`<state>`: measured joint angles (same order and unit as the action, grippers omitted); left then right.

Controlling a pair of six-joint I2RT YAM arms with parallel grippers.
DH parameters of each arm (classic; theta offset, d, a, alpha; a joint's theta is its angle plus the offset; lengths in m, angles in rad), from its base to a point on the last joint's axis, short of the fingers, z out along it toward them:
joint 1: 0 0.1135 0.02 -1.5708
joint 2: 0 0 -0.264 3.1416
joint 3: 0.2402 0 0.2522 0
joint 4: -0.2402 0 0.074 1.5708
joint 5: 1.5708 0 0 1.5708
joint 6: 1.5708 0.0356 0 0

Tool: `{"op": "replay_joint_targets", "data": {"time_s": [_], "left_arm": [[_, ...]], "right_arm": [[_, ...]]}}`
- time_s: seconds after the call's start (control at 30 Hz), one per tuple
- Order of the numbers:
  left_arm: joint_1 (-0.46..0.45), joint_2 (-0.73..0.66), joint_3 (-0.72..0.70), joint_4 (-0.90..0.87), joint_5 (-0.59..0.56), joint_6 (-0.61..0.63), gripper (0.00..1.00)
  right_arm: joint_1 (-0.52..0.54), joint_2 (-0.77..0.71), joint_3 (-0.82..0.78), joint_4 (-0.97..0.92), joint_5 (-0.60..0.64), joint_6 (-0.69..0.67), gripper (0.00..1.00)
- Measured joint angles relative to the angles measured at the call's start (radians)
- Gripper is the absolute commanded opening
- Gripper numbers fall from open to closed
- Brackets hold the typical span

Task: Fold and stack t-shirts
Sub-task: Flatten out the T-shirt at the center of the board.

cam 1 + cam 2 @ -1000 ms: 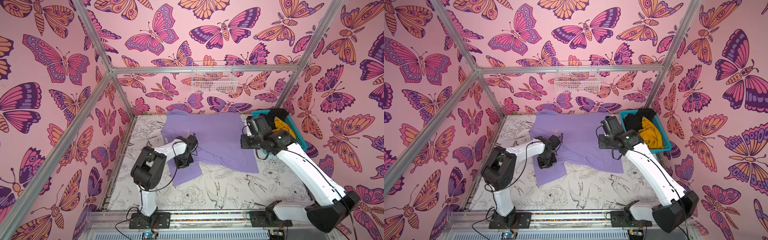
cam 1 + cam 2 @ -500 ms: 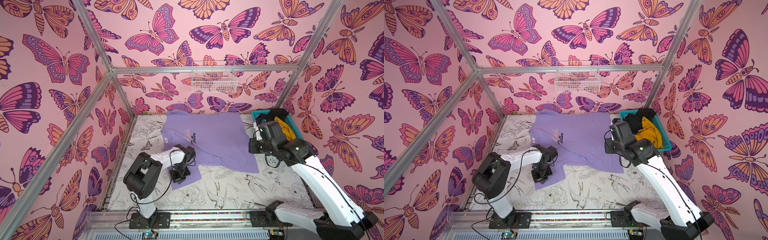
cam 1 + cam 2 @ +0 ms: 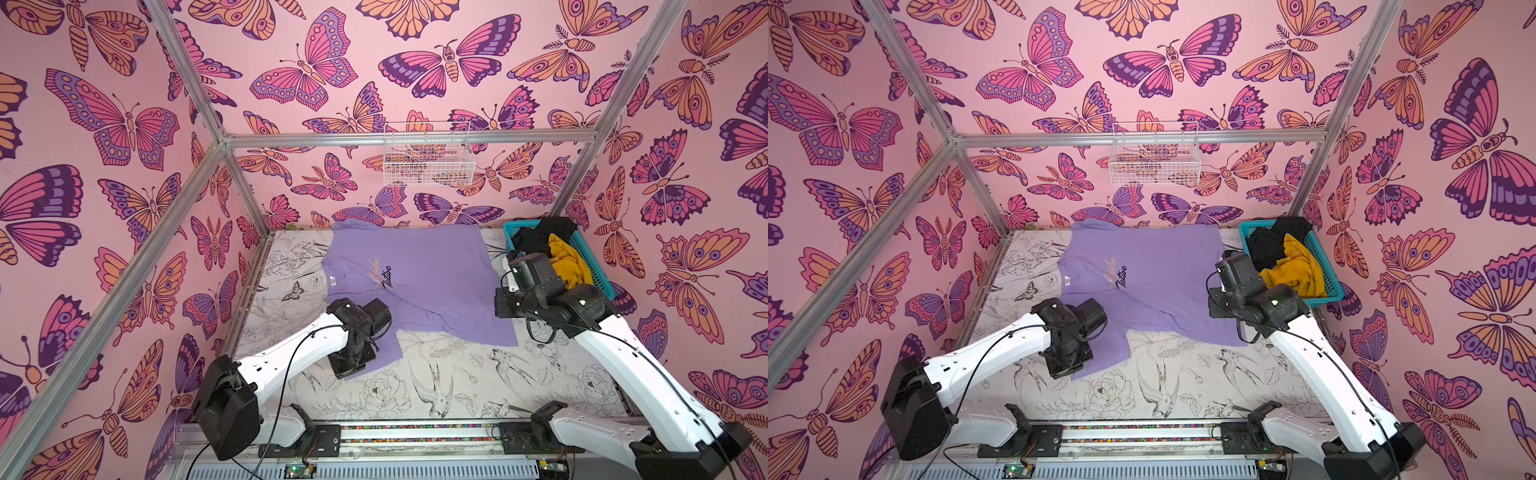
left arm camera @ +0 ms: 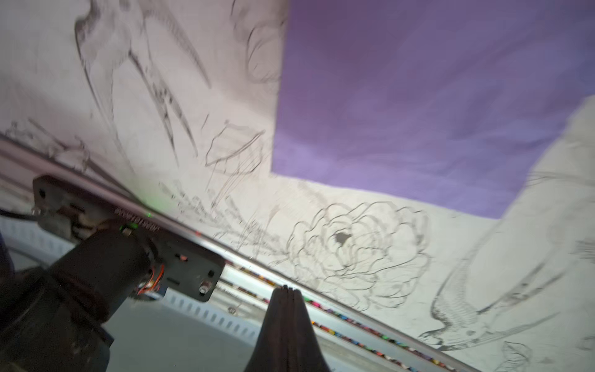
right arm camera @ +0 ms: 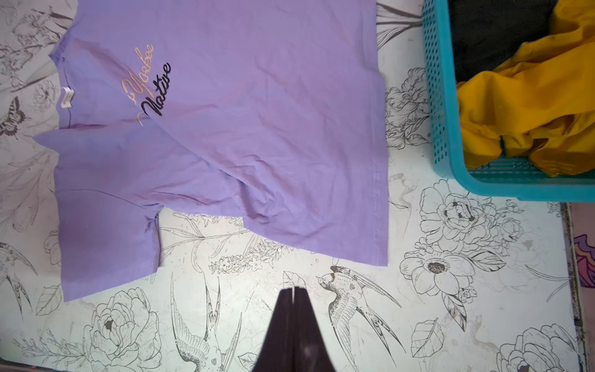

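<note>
- The purple shirt [image 5: 241, 128] lies spread flat, just ahead of the right gripper [image 5: 292, 290] and near the left gripper [image 4: 286, 287].
- Both grippers are pinched together, holding nothing.
- Folding looks ready to start: each likely must open and pinch a near edge.

Bright even light, faint shadows, both top views bowed at edges, left wrist view motion-smeared over bench [image 4: 193, 112], right wrist view sharp

Robot lab cell: aluminium frame [image 3: 332, 140], butterfly-print walls [image 3: 104, 124], arm bases [image 3: 284, 426] on a rail [image 3: 415, 434]
</note>
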<state>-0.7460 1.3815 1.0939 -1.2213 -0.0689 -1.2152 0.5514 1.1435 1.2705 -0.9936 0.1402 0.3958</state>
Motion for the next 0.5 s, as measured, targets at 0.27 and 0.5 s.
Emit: {"op": "replay_joint_targets", "data": {"time_s": [0.27,0.5], "left_arm": [[0.206,0.301,0.15,0.197,-0.105,0.189,0.0],[0.23,0.548,0.252,0.33,-0.124,0.313,0.0]], "right_arm": [[0.0,0.086,0.02,0.03,-0.054,0.0,0.0],[0.0,0.081,0.036,0.032,-0.068,-0.001,0.0]]}}
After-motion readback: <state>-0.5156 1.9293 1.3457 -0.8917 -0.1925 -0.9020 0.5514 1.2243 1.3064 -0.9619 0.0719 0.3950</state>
